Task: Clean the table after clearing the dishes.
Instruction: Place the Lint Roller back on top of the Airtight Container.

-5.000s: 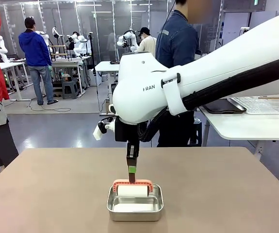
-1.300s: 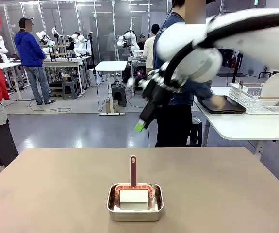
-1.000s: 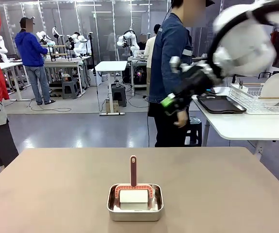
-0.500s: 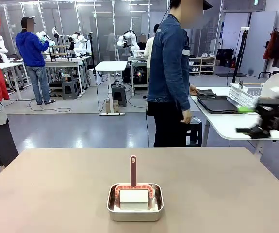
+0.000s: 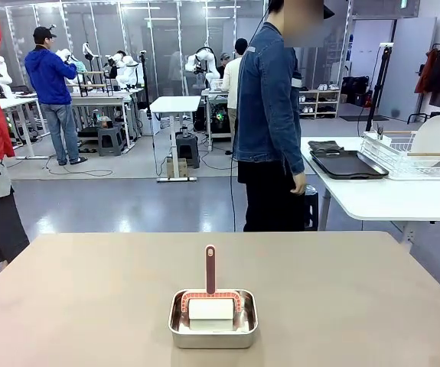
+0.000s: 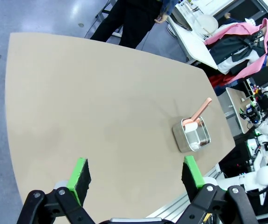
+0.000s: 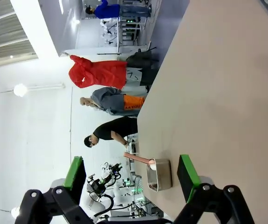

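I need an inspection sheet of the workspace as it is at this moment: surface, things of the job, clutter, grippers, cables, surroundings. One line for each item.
Surface: the table has a bare taupe top with no visible spills.
Job's things: the plates stand in a white rack on the side table; a dark tray lies beside it.
Clutter: a steel pan near the table's front edge holds a white roller with its handle upright.
Grippers: left gripper open, above the table; right gripper open, holding nothing.
Cables: nothing seen on the table.
Surroundings: a person in a denim jacket stands beyond the far edge.
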